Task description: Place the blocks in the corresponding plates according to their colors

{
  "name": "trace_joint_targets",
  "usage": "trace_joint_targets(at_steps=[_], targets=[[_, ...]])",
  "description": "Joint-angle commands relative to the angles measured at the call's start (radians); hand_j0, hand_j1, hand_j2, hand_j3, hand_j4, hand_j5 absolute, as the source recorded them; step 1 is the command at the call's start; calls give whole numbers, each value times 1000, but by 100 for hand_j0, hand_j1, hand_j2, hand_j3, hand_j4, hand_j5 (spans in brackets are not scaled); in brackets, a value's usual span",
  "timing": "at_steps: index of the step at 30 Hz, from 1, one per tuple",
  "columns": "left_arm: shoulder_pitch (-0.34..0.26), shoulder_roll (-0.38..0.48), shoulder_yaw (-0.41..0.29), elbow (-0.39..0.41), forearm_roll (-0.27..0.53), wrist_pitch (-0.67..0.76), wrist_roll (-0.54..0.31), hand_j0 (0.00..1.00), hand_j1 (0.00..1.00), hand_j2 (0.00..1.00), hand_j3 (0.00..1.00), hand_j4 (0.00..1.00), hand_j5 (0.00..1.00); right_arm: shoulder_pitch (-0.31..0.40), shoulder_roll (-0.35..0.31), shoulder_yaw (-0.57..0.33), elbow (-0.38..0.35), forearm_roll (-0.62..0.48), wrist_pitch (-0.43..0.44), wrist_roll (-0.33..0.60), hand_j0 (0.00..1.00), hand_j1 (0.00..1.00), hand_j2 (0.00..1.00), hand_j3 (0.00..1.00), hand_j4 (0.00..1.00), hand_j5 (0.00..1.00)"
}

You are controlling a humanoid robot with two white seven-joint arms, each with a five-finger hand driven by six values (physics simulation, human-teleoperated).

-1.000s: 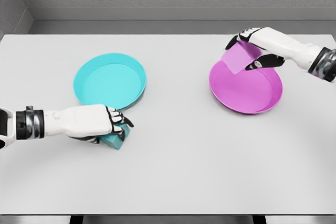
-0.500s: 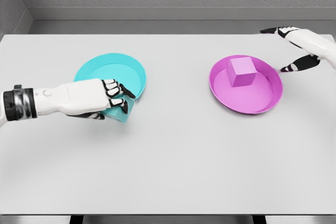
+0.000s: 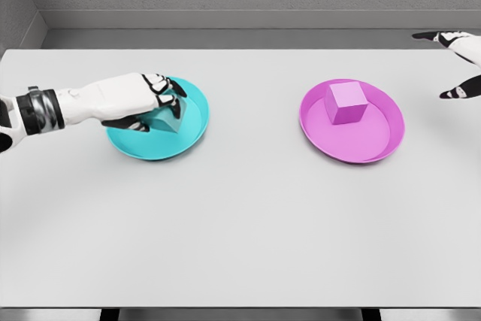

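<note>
The near part of the flat light grey table (image 3: 240, 238) is plain surface from edge to edge. Farther back, on the left, the left hand (image 3: 139, 99) comes in on a white arm with a dark banded wrist and sits over the round, shallow cyan plate (image 3: 192, 122). Its black-tipped fingers (image 3: 167, 95) are curled down around the small cyan block (image 3: 167, 121), gripping it from above, with the thumb underneath on the near side. The block is inside the plate's rim, over its middle part; whether it touches the plate floor or hangs just above it cannot be told, since the hand covers its top.

Well apart to the right, at about the same depth, lies the round, shallow magenta plate (image 3: 376, 144). The magenta cube-shaped block (image 3: 346, 103) rests in its far-left part, upright, free of any hand.

Farther still, at the right edge of the head view, the right hand (image 3: 460, 62) is only partly in view. What shows are dark fingertips spread wide apart, one pointing left near the table's back edge and another lower down, holding nothing, well clear of the magenta plate
</note>
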Motion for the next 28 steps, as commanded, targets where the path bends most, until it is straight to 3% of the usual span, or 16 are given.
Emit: trace_joint_targets(at_steps=[1, 2, 4, 8, 12, 14, 15, 17, 19, 22, 28], targets=[[0, -38, 3, 70, -1, 4, 1, 57, 57, 57, 57, 57, 57, -2, -7, -1, -2, -7, 3, 0, 100, 100, 100, 100, 100, 100], [0, -38, 3, 82, 2, 30, 1, 71, 71, 71, 71, 71, 71, -2, -9, -1, -2, -7, 3, 0, 100, 100, 100, 100, 100, 100], [-2, -38, 3, 82, 5, 104, 1, 85, 85, 85, 85, 85, 85, 0, -6, 1, -2, -6, 3, 0, 100, 100, 100, 100, 100, 100], [-2, -38, 11, 82, 9, 110, 4, 100, 100, 100, 100, 100, 100, -2, -4, 7, -10, -4, 3, 0, 100, 100, 100, 100, 100, 100], [-8, -40, 11, 68, 14, 91, 10, 100, 100, 100, 100, 100, 100, -17, 4, 47, -53, 26, 3, 0, 100, 100, 100, 100, 100, 100], [-2, 43, 11, 18, 60, 1, 11, 100, 100, 100, 100, 100, 100, -34, 5, 81, -53, 26, 3, 0, 100, 100, 100, 100, 100, 100], [2, 95, 34, -21, 121, 1, 12, 100, 100, 100, 100, 100, 100, -34, 5, 82, -54, 26, 3, 0, 100, 100, 100, 100, 100, 100], [17, 190, 42, -16, 269, 1, 12, 100, 100, 100, 100, 100, 100, -35, 7, 94, -54, 26, 3, 0, 100, 100, 100, 100, 100, 100], [49, 276, 42, -7, 312, 1, 12, 100, 100, 100, 100, 100, 100, -37, 7, 113, -59, 28, 3, 0, 100, 100, 100, 100, 100, 100], [60, 293, 42, 34, 319, 1, 9, 100, 100, 100, 100, 100, 100, -38, 5, 113, -65, 28, 3, 0, 100, 100, 100, 100, 100, 100], [67, 285, 40, 36, 316, 1, 9, 100, 100, 100, 100, 100, 100, -38, 4, 111, -65, 28, 3, 0, 100, 100, 100, 100, 100, 100]])
